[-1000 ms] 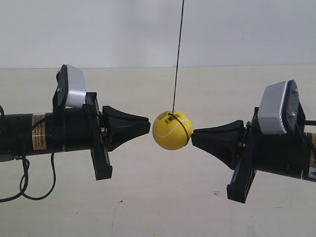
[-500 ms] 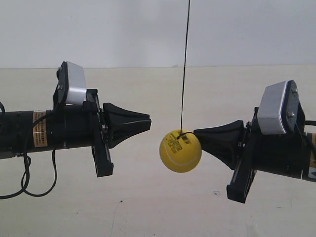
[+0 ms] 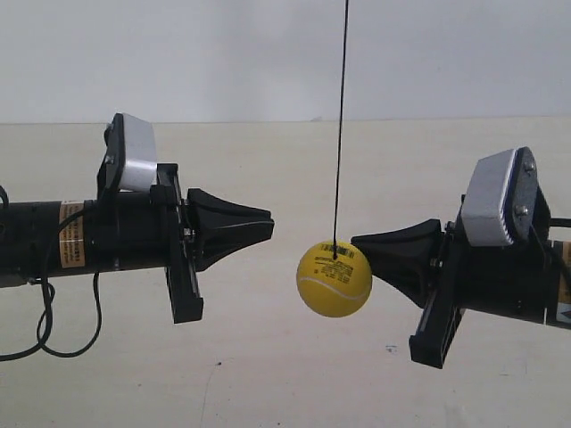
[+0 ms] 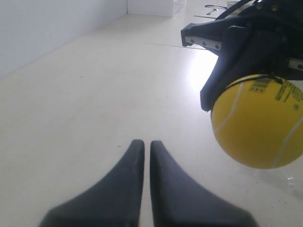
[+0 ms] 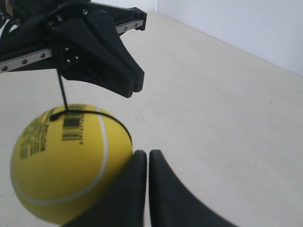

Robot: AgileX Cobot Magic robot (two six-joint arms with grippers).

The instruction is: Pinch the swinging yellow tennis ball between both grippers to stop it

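The ball [image 3: 334, 278] hangs on its string [image 3: 341, 125] over the middle of the worktop [image 3: 268, 374], short of the far edge; it sits at my right gripper's [image 3: 355, 242] tip, apart from the left gripper [image 3: 268, 225]; both claws are closed and empty, I judge to serve as blunt pads for pinching.

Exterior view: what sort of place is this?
Probably a robot test room: plain white wall, pale beige surface, smooth yellow tennis-style ball on a thin dark string between two black arms.
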